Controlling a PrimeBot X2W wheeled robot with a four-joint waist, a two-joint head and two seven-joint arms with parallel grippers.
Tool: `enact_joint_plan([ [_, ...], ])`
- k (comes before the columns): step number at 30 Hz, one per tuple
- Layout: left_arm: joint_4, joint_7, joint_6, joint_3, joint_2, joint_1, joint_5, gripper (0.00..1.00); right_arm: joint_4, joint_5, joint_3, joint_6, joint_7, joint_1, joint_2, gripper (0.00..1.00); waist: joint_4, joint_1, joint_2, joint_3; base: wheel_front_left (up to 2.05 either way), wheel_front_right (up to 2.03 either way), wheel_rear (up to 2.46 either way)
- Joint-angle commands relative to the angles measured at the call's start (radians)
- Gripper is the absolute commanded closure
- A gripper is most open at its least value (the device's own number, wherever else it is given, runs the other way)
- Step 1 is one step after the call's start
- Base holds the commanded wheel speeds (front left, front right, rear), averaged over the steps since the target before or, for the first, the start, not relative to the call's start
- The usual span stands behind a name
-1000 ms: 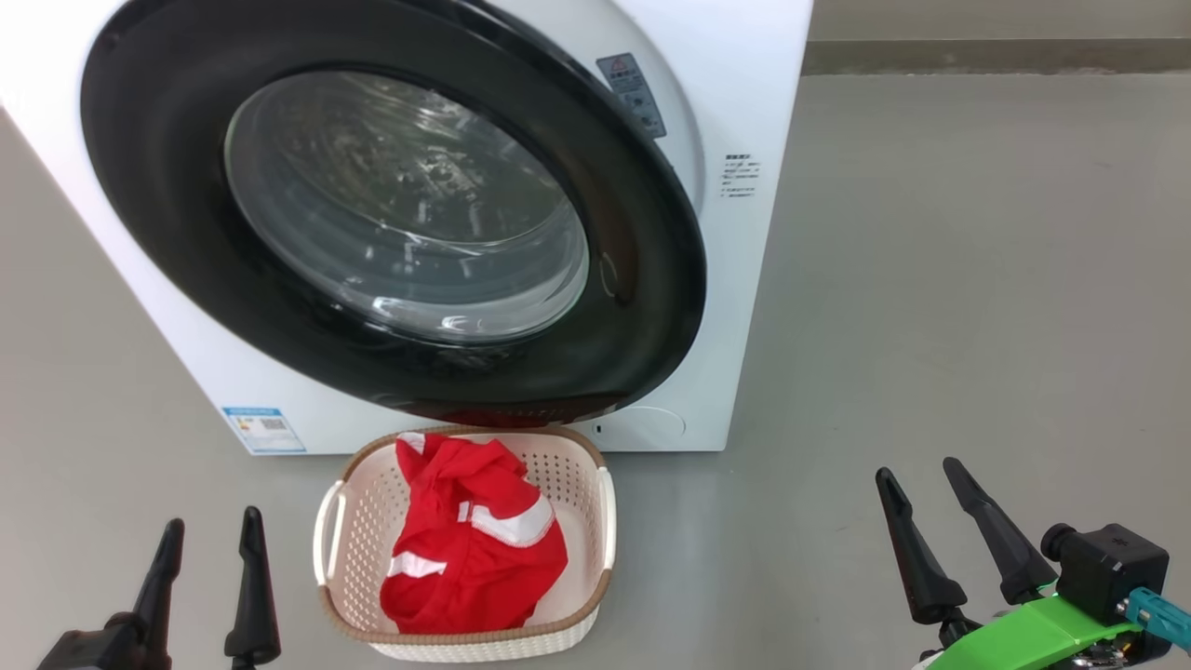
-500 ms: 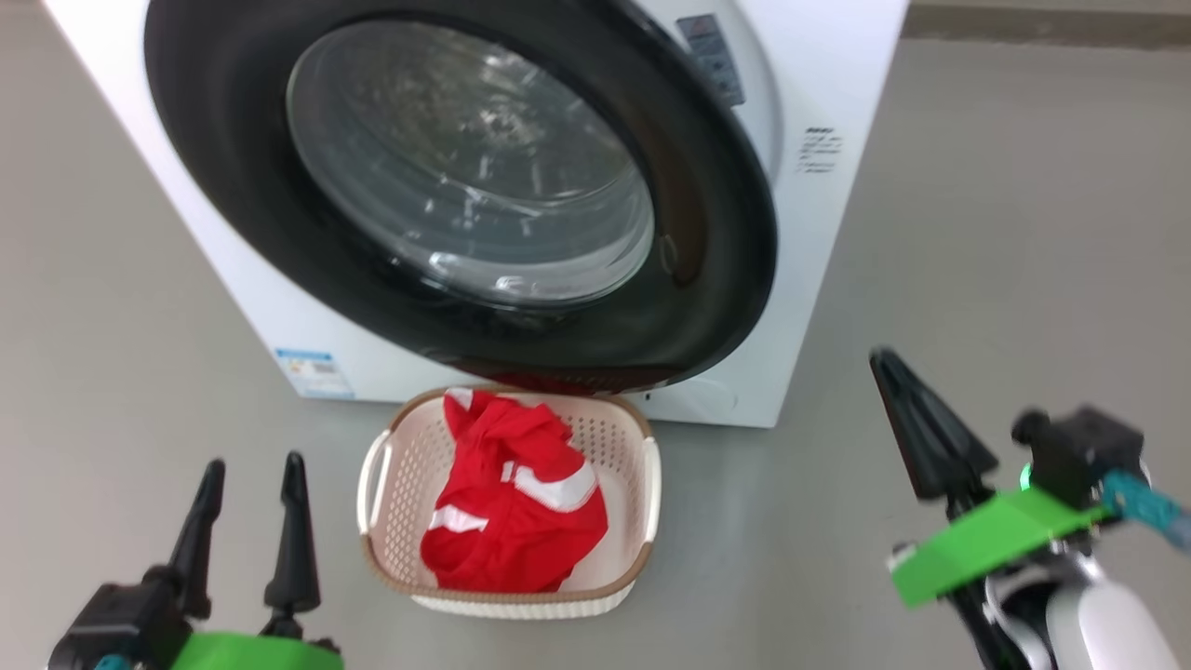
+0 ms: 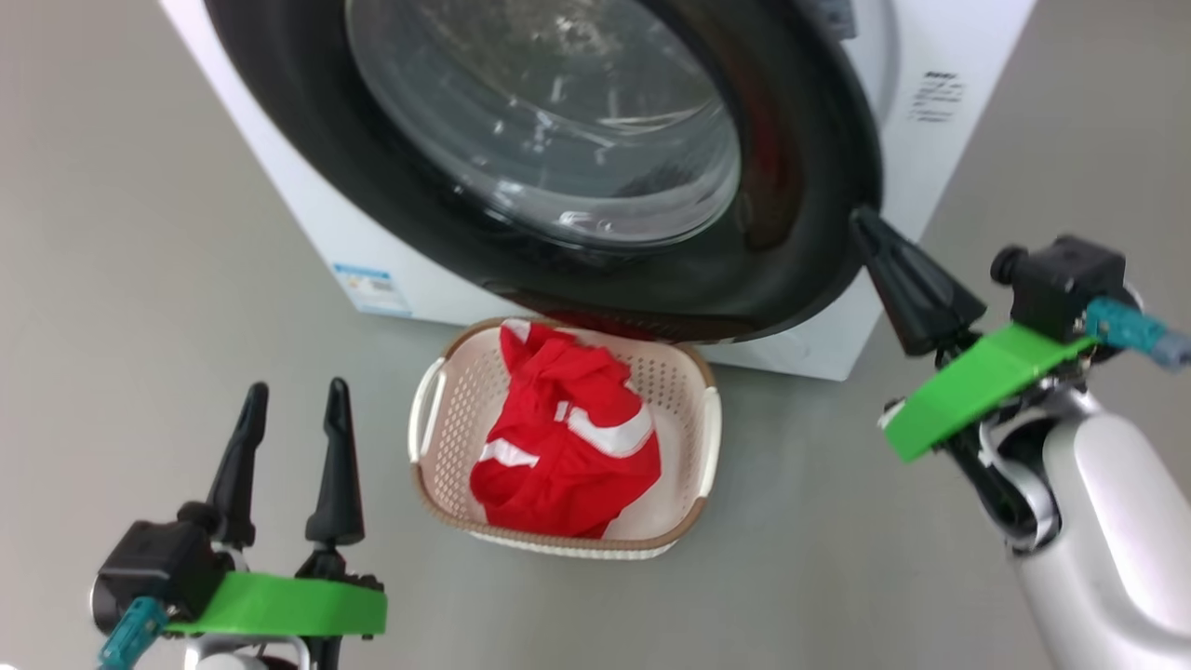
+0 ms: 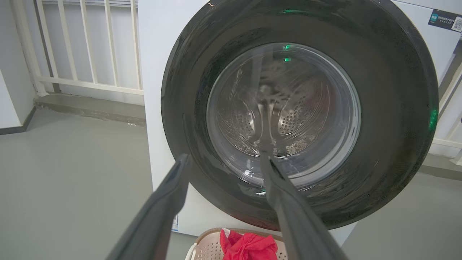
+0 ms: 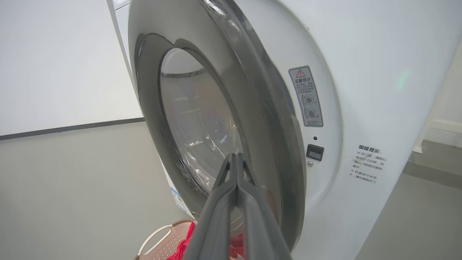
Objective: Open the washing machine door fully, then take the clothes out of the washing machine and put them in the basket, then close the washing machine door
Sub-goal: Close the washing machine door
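Washing machine door point(image 3: 791, 186) ajar, far centre, not latched against washing machine point(image 3: 940, 56). Clothes point(image 3: 568, 456) in basket point(image 3: 711, 428) just beneath. Right gripper point(image 3: 863, 221) pressed together, empty, tip at door's right edge. Left gripper point(image 3: 296, 395) spread, near left. Risk: tip skids off glossy rim, door left unlatched.

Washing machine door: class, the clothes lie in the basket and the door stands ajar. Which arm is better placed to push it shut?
Right, probably. The right tool, shut, points at the free edge of the washing machine door. The left tool, open, sits low beside the basket, away from that edge.
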Motion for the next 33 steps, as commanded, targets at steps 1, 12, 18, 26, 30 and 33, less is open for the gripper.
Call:
enact_joint_plan([
  [1,-0.019,-0.012,-0.009,0.040,0.013,-0.047,0.017,0.00,-0.007,0.012,0.026,0.002,-0.002,-0.041,-0.008,1.00,0.032,0.0000,-0.0001,0.031,0.00,0.00,0.00],
  [12,-0.007,-0.012,-0.053,0.073,-0.038,-0.064,0.051,0.00,0.141,0.045,0.049,0.002,-0.034,-0.190,-0.058,1.00,0.065,0.0000,-0.0001,0.070,0.00,0.00,0.00],
  [18,-0.005,-0.012,-0.070,0.088,-0.057,-0.068,0.063,0.00,0.196,0.052,0.044,0.002,-0.047,-0.245,-0.078,1.00,0.071,0.0000,-0.0001,0.087,0.00,0.00,0.00],
  [26,0.002,-0.012,-0.097,0.109,-0.085,-0.073,0.083,0.00,0.284,0.062,0.056,0.002,-0.058,-0.353,-0.102,1.00,0.081,0.0000,-0.0001,0.112,0.00,0.00,0.00],
  [30,0.008,-0.012,-0.112,0.117,-0.099,-0.075,0.092,0.00,0.333,0.071,0.061,0.002,-0.067,-0.402,-0.117,1.00,0.090,0.0000,-0.0001,0.119,0.00,0.00,0.00],
  [33,0.014,-0.012,-0.123,0.123,-0.108,-0.075,0.100,0.00,0.364,0.079,0.067,0.002,-0.074,-0.434,-0.128,1.00,0.096,0.0000,-0.0001,0.121,0.00,0.00,0.00],
])
